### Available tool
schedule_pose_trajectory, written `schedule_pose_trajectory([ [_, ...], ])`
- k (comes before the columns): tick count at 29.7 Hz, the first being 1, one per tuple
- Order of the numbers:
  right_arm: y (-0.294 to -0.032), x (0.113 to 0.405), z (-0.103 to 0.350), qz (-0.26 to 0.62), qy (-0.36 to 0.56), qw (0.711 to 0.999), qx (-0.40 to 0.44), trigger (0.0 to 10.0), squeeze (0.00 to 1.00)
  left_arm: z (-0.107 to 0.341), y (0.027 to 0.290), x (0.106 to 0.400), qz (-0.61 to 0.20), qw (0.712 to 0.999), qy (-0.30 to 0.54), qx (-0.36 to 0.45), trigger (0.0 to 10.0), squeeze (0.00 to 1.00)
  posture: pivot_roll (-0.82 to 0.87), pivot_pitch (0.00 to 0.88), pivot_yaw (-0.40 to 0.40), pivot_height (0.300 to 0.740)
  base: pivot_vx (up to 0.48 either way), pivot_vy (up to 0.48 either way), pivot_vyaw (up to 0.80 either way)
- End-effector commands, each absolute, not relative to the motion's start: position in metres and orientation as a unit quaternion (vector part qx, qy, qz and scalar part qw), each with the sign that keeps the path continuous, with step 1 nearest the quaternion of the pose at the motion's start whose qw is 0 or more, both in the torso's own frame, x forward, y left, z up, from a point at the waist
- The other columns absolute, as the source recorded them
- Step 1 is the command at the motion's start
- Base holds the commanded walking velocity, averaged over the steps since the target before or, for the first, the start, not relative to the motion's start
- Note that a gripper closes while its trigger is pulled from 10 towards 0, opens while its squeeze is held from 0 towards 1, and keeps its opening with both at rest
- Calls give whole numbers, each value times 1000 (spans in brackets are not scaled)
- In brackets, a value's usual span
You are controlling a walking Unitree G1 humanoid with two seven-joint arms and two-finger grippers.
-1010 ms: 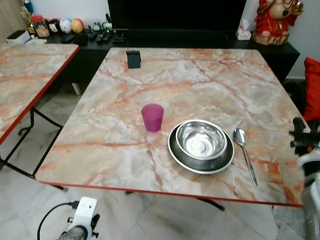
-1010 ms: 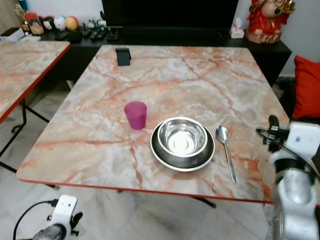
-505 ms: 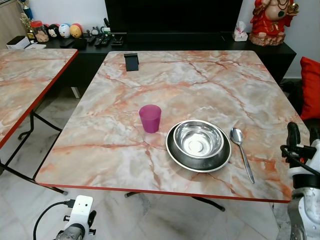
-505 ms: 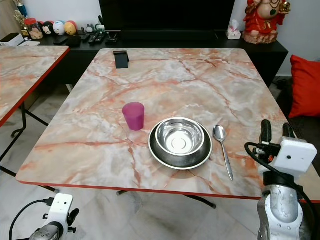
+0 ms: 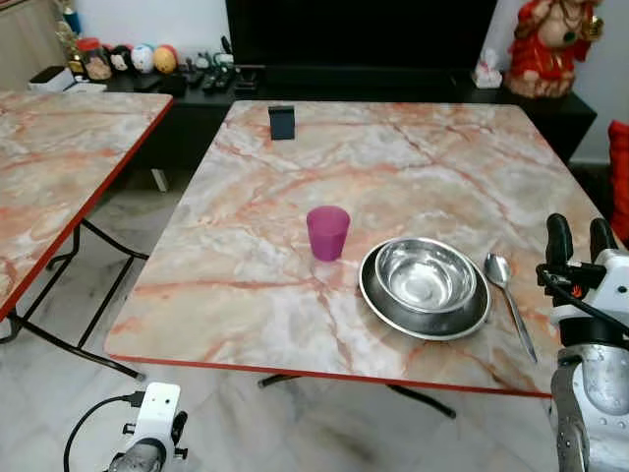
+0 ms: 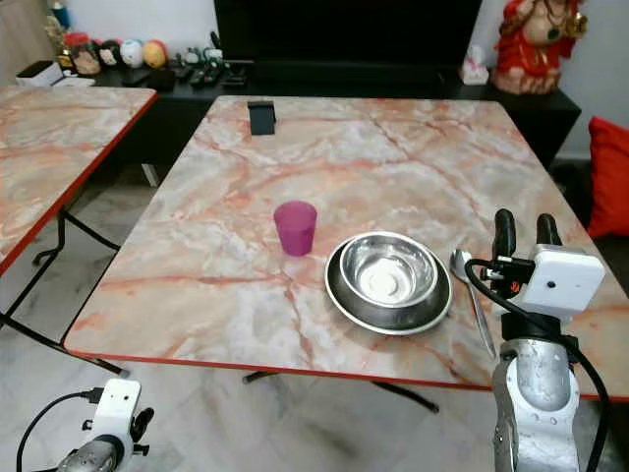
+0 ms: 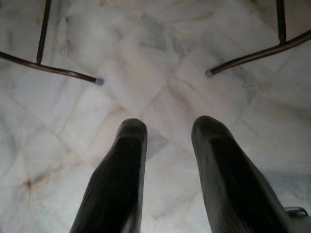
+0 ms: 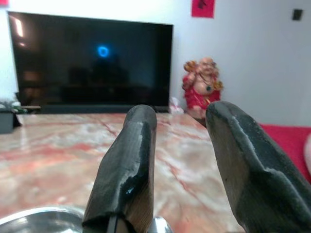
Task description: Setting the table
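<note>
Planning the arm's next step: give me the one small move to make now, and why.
Probably draw the right gripper back from the table. It is open and empty, raised beside the spoon, which already lies next to the bowl and plate, with the pink cup nearby.

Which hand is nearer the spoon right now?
Right. The right hand is raised just beside the spoon, at the table's right edge. The left hand hangs low over the floor, below the table's near left corner.

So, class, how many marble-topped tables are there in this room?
2. The main table stands in front of the robot, carrying the cup, bowl and spoon. A second table stands to its left, partly cut off by the picture's edge.
</note>
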State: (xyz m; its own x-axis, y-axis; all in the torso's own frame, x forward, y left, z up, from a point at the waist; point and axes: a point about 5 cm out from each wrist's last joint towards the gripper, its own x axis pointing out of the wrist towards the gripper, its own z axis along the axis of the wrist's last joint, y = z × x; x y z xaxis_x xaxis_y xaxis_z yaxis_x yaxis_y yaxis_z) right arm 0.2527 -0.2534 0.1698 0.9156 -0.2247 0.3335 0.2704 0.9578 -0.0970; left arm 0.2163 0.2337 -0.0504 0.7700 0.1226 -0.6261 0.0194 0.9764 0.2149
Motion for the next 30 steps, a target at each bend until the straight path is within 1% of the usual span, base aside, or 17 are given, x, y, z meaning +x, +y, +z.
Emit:
schedule_pose_trajectory([
  [1,-252,255,176,-121,-168,975,-79,10000,0,-51,237,214,37,935,339,101,10000,0,-14,0,11,740,0,315,0],
  [10,-252,255,177,-118,-169,975,-83,10000,0,-52,237,212,38,934,341,99,10000,0,-16,0,9,740,0,318,0],
  [20,-248,251,171,-122,-163,976,-76,10000,0,-55,235,209,30,932,348,100,10000,0,-15,0,25,740,0,319,0],
  [24,-246,256,175,-115,-169,976,-80,10000,0,-52,236,213,32,932,346,101,10000,0,-17,0,23,740,0,317,0],
  [27,-250,259,179,-125,-176,973,-80,10000,0,-54,239,210,54,931,352,84,10000,0,-9,0,22,740,0,320,0],
  [30,-246,261,181,-119,-179,974,-77,10000,0,-55,248,204,79,928,357,72,10000,0,-7,0,20,740,0,320,0],
])
